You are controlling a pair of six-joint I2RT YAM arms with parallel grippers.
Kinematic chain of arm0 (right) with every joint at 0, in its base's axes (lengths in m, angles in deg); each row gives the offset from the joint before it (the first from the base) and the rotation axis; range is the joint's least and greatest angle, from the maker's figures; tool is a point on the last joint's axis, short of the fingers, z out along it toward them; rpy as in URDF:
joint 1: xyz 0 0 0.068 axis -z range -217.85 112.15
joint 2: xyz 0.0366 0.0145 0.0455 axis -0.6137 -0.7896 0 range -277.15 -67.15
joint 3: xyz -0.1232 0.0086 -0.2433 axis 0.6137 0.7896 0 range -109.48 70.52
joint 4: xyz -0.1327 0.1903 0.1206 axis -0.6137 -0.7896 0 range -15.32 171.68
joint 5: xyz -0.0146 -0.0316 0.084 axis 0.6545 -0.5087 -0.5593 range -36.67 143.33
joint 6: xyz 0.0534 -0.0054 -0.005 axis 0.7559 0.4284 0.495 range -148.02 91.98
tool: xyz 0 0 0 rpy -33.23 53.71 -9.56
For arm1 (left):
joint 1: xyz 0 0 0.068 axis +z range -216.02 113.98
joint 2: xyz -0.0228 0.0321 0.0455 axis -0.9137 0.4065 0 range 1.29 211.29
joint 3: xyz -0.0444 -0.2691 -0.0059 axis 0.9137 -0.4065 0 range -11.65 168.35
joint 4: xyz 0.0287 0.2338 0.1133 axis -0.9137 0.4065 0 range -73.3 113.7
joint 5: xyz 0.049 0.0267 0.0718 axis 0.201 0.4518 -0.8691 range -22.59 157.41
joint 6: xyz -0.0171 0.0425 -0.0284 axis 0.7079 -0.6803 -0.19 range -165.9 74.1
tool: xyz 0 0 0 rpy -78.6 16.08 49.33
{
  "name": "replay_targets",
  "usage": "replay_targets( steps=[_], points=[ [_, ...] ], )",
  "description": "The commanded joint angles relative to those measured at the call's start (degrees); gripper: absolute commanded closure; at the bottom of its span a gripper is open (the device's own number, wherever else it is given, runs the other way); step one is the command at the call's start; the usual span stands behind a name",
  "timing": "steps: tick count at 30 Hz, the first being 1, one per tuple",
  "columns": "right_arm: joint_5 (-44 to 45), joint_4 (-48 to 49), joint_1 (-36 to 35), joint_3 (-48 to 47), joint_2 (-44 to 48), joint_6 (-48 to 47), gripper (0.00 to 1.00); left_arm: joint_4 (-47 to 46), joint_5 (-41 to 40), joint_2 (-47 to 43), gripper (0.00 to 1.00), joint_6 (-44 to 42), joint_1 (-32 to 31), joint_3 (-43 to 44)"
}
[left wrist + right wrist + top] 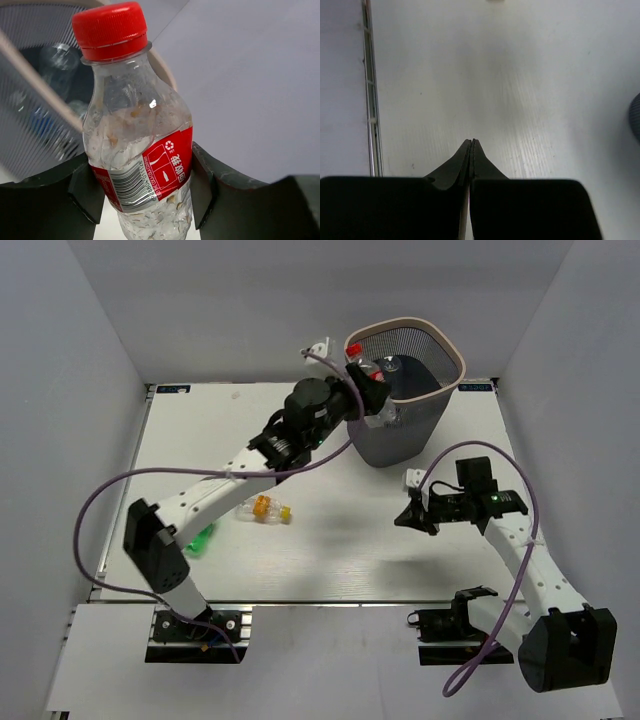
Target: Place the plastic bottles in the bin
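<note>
Clear bottle point(135, 150), red cap, red label; bin point(410, 435) grey mesh, beige rim; green bottle point(200, 538).

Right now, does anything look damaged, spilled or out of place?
The red-capped bottle in the left gripper looks dented. An orange bottle and a green bottle lie on the table. No spill shows.

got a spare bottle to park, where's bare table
Bare: between the orange-capped bottle and right end effector; the far-left table corner. Crowded: the bin, where the left end effector holds a red-capped bottle; near the green bottle.
</note>
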Motion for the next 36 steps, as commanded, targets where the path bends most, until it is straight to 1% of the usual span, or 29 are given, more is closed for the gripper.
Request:
replay_targets(
  steps=[1, 3, 7, 8, 9, 10, 11, 12, 13, 15, 16, 17, 19, 20, 21, 23, 24, 25, 26, 27, 28, 29, 30, 31, 32, 33, 34, 35, 36],
  points=[
    [3.93, -0.45, -0.81, 1.66, 2.18, -3.88, 1.0, -11.16, 2.66, 4.3, 0.91, -3.27, 0.41, 7.4],
    [5.34, 0.96, -1.6, 4.03, 2.1, -3.45, 0.92, -11.18, 2.67, 10.1, 0.91, -3.88, 0.41, 14.69],
    [6.67, 1.84, -3.18, 6.06, 1.14, -3.1, 0.83, -10.56, -0.04, 18.54, 0.87, -3.89, 0.94, 26.63],
    [6.93, 2.62, -3.97, 6.58, 0.7, -1.88, 0.81, -9.34, -0.93, 20.21, 0.83, -3.89, 0.94, 28.76],
    [7.1, 3.15, -4.67, 6.59, 0.17, -1.08, 0.73, -8.55, -3.37, 21.88, 0.77, -4.67, 0.94, 30.78],
    [7.63, 4.9, -5.55, 6.41, -0.36, 0.75, 0.66, -5.23, -4.96, 25.46, 0.71, -4.68, 0.94, 35.41],
    [7.98, 5.61, -6.08, 6.06, -0.62, 3.29, 0.6, -3.72, -6.11, 27.24, 0.5, -5.99, 0.94, 37.81],
    [8.16, 8.14, -7.82, 5.28, -1.76, 5.5, 0.5, -1.1, -8.47, 30.3, 0.35, -6.69, 0.94, 41.74],
    [8.16, 8.17, -8.8, 4.75, -2.2, 5.52, 0.43, -1.07, -9.28, 31.55, 0.22, -7.57, 0.94, 43.44],
    [8.42, 12.97, -10.21, 2.56, -3.52, 10.25, 0.26, 1.3, -9.89, 32.88, 0.0, -9.85, 1.47, 45.56],
    [8.25, 14.13, -12.91, 2.02, -4.22, 11.66, 0.2, 1.3, -9.9, 32.88, 0.0, -10.56, 2.08, 45.56],
    [9.03, 17.36, -13.81, 1.41, -6.58, 12.98, 0.19, 1.82, -10.6, 31.84, 0.0, -11.18, 2.08, 45.56],
    [10.0, 19.58, -18.19, -1.58, -8.79, 16.04, 0.17, 1.83, -11.47, 29.73, 0.0, -13.55, 2.61, 43.64],
    [11.49, 21.77, -21.52, -4.63, -13.5, 18.15, 0.15, 3.05, -12.26, 27.02, 0.0, -15.73, 3.13, 42.06],
    [11.94, 22.23, -21.55, -4.66, -15.29, 20.52, 0.13, 3.76, -12.27, 25.52, 0.0, -15.75, 3.14, 41.27],
    [14.03, 24.15, -25.75, -9.47, -22.3, 23.35, 0.1, 4.38, -12.98, 21.74, 0.0, -19.34, 3.66, 38.72],
    [15.27, 25.56, -26.82, -10.45, -23.99, 27.19, 0.1, 5.6, -13.5, 19.55, 0.0, -21.01, 3.67, 35.23],
    [16.15, 26.44, -27.78, -13.33, -26.96, 27.84, 0.1, 6.39, -13.5, 14.48, 0.0, -23.46, 3.67, 32.93],
    [16.86, 27.23, -31.19, -13.97, -28.39, 28.54, 0.1, 7.01, -14.46, 11.56, 0.0, -24.36, 3.67, 30.3],
    [19.21, 30.37, -32.09, -14.5, -31.53, 31.24, 0.1, 8.41, -14.99, 8.39, 0.0, -24.89, 3.67, 24.01],
    [21.5, 31.45, -34.01, -16.68, -32.61, 31.88, 0.1, 9.38, -15.0, 5.06, 0.0, -25.59, 3.67, 20.64],
    [23.17, 32.15, -35.69, -17.75, -33.75, 33.97, 0.1, 10.08, -16.3, -2.03, 0.0, -25.6, 3.67, 17.12],
    [24.76, 32.77, -36.31, -18.72, -37.76, 35.13, 0.1, 10.79, -16.84, -5.66, 0.0, -25.6, 3.67, 10.13],
    [28.95, 33.04, -37.28, -23.42, -39.28, 37.49, 0.1, 13.23, -17.63, -9.18, 0.0, -23.68, 3.67, 7.01],
    [30.21, 32.87, -37.89, -25.3, -40.86, 38.81, 0.1, 14.91, -20.77, -12.61, 0.0, -22.27, 3.67, 4.11],
    [31.27, 31.65, -38.07, -29.49, -46.19, 39.87, 0.1, 16.23, -22.19, -19.08, 0.0, -21.21, 3.67, -1.14],
    [31.54, 30.07, -38.42, -31.62, -47.89, 41.28, 0.1, 17.29, -23.77, -22.19, 0.0, -20.59, 3.67, -3.46],
    [32.32, 29.7, -39.21, -36.43, -50.78, 41.72, 0.1, 20.52, -26.92, -24.92, 0.0, -18.15, 3.67, -7.22],
    [33.72, 29.7, -39.48, -37.7, -52.03, 42.08, 0.1, 22.64, -28.08, -27.3, 0.0, -16.82, 3.67, -8.82]
  ],
)
